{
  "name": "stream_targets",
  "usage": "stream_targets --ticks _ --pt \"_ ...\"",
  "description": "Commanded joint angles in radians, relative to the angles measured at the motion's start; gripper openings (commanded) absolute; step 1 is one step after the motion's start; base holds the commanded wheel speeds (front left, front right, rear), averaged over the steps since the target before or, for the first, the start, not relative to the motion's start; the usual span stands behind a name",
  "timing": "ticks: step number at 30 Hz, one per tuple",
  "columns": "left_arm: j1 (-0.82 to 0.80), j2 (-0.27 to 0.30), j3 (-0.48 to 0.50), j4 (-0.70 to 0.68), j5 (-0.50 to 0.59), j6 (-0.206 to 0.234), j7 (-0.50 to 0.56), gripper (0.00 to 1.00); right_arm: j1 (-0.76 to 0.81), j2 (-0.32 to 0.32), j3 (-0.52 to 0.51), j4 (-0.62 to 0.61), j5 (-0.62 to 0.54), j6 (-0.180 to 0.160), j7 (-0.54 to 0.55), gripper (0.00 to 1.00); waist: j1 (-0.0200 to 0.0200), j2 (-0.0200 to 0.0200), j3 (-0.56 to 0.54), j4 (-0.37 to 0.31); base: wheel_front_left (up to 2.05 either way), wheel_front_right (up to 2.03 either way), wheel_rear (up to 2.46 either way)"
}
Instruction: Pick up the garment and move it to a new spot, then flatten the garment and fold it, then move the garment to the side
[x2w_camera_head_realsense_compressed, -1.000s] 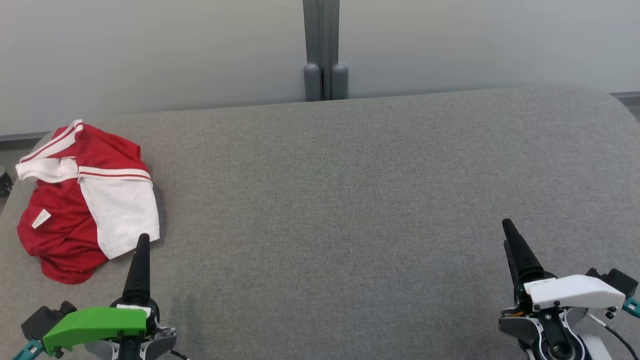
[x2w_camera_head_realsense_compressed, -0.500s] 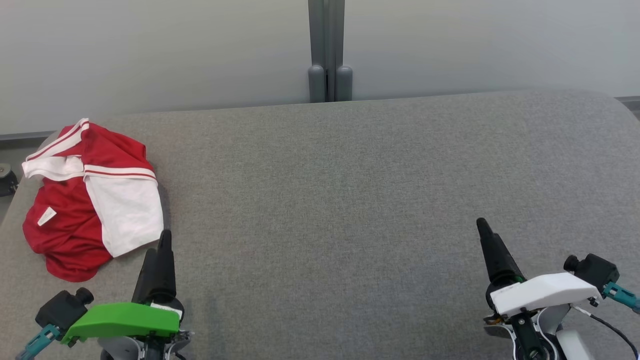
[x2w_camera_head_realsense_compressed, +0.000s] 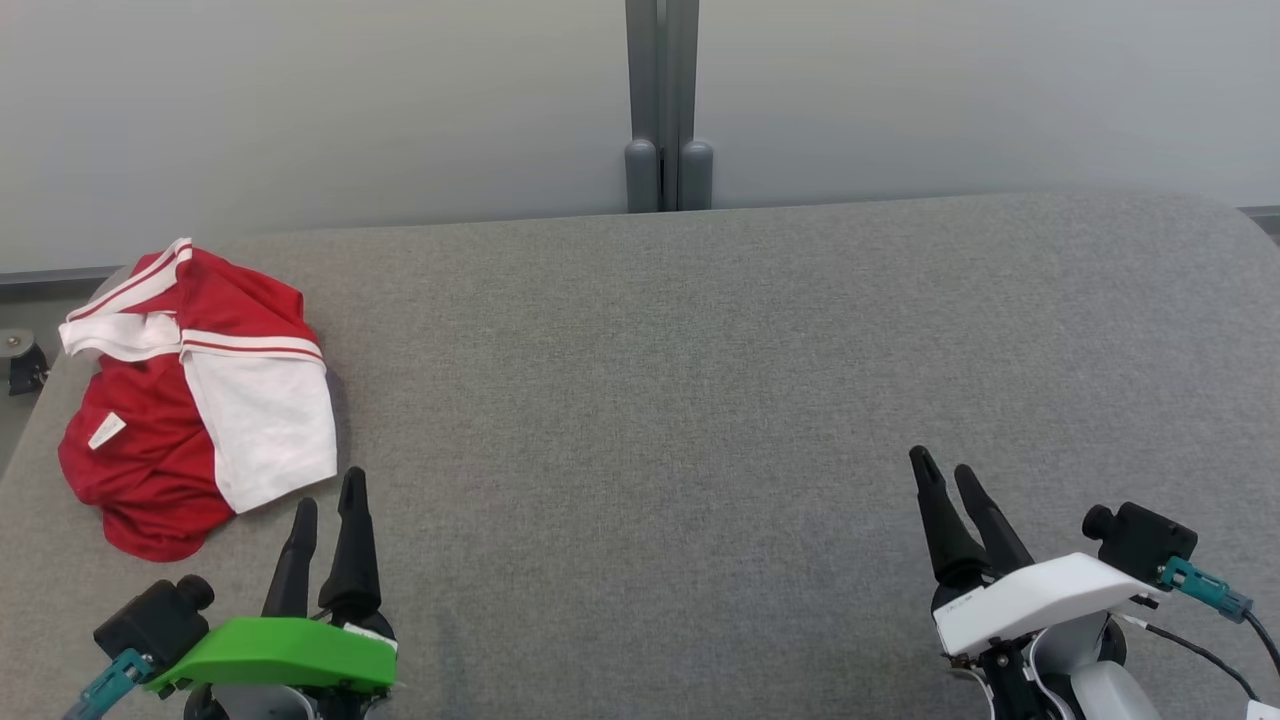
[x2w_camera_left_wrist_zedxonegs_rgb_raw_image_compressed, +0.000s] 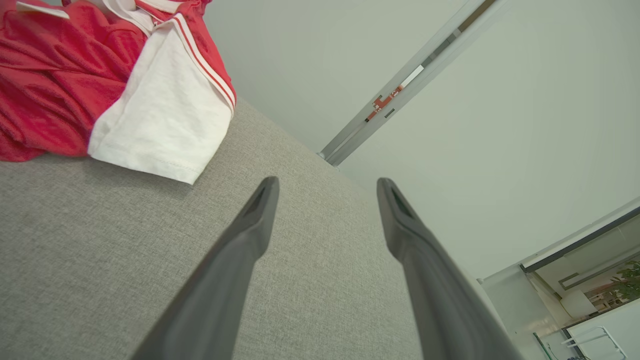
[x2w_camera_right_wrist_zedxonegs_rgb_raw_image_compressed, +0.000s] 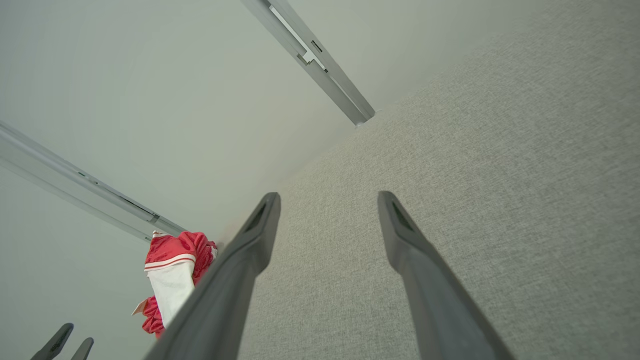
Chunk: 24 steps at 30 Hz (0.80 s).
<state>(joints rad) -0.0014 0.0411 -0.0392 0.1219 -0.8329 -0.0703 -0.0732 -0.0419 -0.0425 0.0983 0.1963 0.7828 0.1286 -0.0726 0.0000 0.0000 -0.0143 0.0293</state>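
Note:
The garment (x2w_camera_head_realsense_compressed: 190, 400) lies crumpled at the far left of the grey table (x2w_camera_head_realsense_compressed: 700, 380), red with a white sleeve, striped trim and a small white tag. It also fills the upper left of the left wrist view as the garment (x2w_camera_left_wrist_zedxonegs_rgb_raw_image_compressed: 115, 80), and appears small in the right wrist view (x2w_camera_right_wrist_zedxonegs_rgb_raw_image_compressed: 172, 272). My left gripper (x2w_camera_head_realsense_compressed: 328, 490) stands open just right of and below the white sleeve's corner, not touching it. My right gripper (x2w_camera_head_realsense_compressed: 945, 470) is open over bare table at the lower right, nothing between its fingers. Lettering and number are hidden.
A pale wall with a grey vertical post (x2w_camera_head_realsense_compressed: 667, 100) runs behind the table. The table's left edge sits right beside the garment, with a dark caster (x2w_camera_head_realsense_compressed: 20, 365) on the floor beyond it. The left gripper's fingertips (x2w_camera_right_wrist_zedxonegs_rgb_raw_image_compressed: 60, 342) show at the right wrist view's lower left.
Both arms have turned so that each gripper's two fingers now show apart. The left gripper slid right, the right gripper slid left. The camera shifted slightly, moving the whole scene right.

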Motion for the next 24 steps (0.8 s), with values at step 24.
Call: stream_targets --ticks 24 --pt "0.033 0.009 -0.064 -0.063 0.309 0.004 -0.077 1.0 0.027 -0.007 0.039 -0.07 -0.262 0.003 -0.078 1.0 0.0 0.0 -0.013 0.028 0.0 0.0 0.0"
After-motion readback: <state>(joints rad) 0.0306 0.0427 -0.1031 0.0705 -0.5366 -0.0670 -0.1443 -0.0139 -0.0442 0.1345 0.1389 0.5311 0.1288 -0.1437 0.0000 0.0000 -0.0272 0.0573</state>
